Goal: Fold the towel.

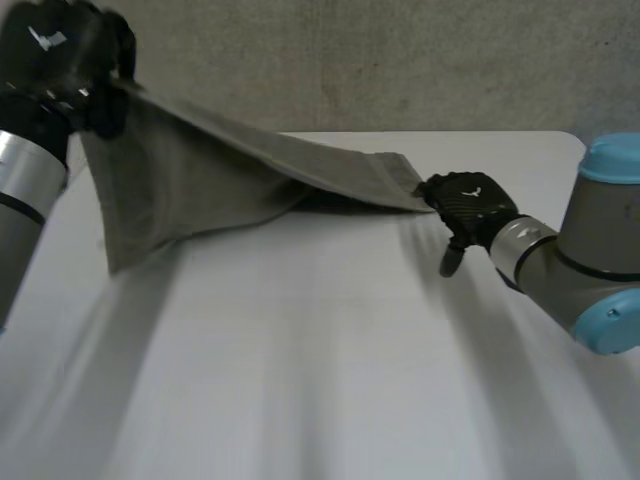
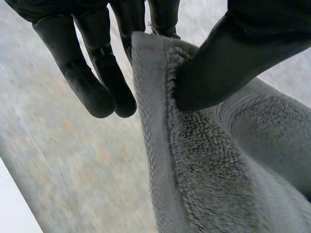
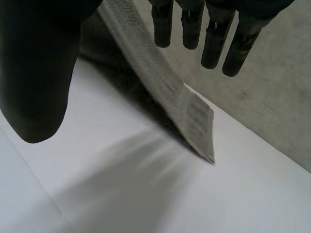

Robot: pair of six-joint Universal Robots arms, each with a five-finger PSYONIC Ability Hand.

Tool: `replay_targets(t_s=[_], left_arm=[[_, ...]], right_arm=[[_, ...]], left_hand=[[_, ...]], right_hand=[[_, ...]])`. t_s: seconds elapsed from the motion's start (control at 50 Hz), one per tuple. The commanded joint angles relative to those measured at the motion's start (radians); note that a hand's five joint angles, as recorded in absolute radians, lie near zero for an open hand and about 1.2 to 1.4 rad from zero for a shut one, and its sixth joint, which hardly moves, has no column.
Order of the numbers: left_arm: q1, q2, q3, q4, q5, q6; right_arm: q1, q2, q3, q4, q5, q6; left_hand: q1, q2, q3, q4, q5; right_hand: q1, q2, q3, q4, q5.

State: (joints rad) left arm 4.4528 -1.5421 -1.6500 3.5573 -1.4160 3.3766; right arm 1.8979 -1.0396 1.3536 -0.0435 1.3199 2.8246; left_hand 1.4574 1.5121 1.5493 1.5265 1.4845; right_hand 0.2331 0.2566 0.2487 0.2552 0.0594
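The near half of the white table (image 1: 320, 380) lies bare, with wide room to sweep across. Farther back the towel (image 1: 200, 180) slopes from the raised left hand (image 1: 60, 60) down to the right hand (image 1: 470, 205) by the tabletop — a slanting barrier before the wall (image 1: 400, 60), shadowed gap beneath.

You have one towel (image 1: 200, 180), one table (image 1: 320, 350) and two hands: left hand (image 1: 65, 55), right hand (image 1: 470, 205).

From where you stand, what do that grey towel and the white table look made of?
Towel: terry cloth by the look, matte grey, its looped nubby pile plain in the left wrist view. Table: smooth white, faintly glossy; laminate or painted board, I can't tell.
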Motion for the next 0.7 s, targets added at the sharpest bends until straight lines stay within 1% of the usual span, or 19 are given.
replay_targets(t_s=[0.02,0.06,0.12,0.16,0.2,0.24,0.28,0.36,0.54,0.66,0.7], left_arm=[[0.000,0.163,-0.001,-0.064,0.002,-0.034],[0.000,0.203,-0.001,-0.084,0.002,-0.034],[0.000,0.215,-0.001,-0.094,0.002,-0.034],[-0.001,0.230,-0.002,-0.107,0.000,-0.036],[-0.001,0.234,-0.002,-0.113,0.000,-0.039],[-0.004,0.237,-0.002,-0.118,0.000,-0.042],[-0.007,0.237,-0.002,-0.120,0.000,-0.045],[-0.007,0.237,-0.002,-0.124,0.000,-0.046],[-0.007,0.238,0.004,-0.124,0.002,-0.045],[-0.009,0.240,0.009,-0.129,0.002,-0.046],[-0.010,0.241,0.010,-0.132,0.000,-0.046]], right_arm=[[0.106,-0.002,-0.002,-0.088,0.002,0.134],[0.145,0.000,-0.002,-0.116,0.004,0.211],[0.162,-0.002,-0.004,-0.131,0.005,0.253],[0.200,0.004,-0.004,-0.173,0.013,0.321],[0.216,0.012,-0.002,-0.199,0.021,0.338],[0.230,0.024,-0.002,-0.227,0.038,0.341],[0.245,0.044,-0.005,-0.274,0.085,0.343],[0.248,0.070,-0.024,-0.280,0.094,0.349],[0.296,0.099,-0.010,-0.277,0.052,0.357],[0.296,0.107,-0.025,-0.280,0.044,0.374],[0.296,0.133,-0.045,-0.282,0.039,0.383]], left_hand=[[-0.061,-0.116,-0.153,-0.130,-0.263],[-0.061,-0.116,-0.153,-0.130,-0.263],[-0.061,-0.116,-0.153,-0.130,-0.263],[-0.061,-0.116,-0.153,-0.130,-0.263],[-0.061,-0.116,-0.153,-0.130,-0.263],[-0.061,-0.116,-0.153,-0.130,-0.263],[-0.061,-0.116,-0.153,-0.130,-0.263],[-0.061,-0.116,-0.153,-0.130,-0.263],[-0.061,-0.116,-0.153,-0.130,-0.263],[-0.061,-0.116,-0.153,-0.130,-0.263],[-0.061,-0.116,-0.153,-0.130,-0.263]], right_hand=[[-0.059,-0.082,-0.074,-0.081,-0.059],[-0.059,-0.082,-0.074,-0.081,-0.059],[-0.059,-0.082,-0.074,-0.081,-0.059],[-0.059,-0.082,-0.074,-0.081,-0.059],[-0.059,-0.082,-0.074,-0.081,-0.059],[-0.059,-0.082,-0.074,-0.081,-0.059],[-0.059,-0.082,-0.074,-0.081,-0.059],[-0.059,-0.082,-0.074,-0.081,-0.059],[-0.059,-0.082,-0.074,-0.081,-0.059],[-0.059,-0.082,-0.074,-0.081,-0.059],[-0.059,-0.082,-0.074,-0.081,-0.059]])
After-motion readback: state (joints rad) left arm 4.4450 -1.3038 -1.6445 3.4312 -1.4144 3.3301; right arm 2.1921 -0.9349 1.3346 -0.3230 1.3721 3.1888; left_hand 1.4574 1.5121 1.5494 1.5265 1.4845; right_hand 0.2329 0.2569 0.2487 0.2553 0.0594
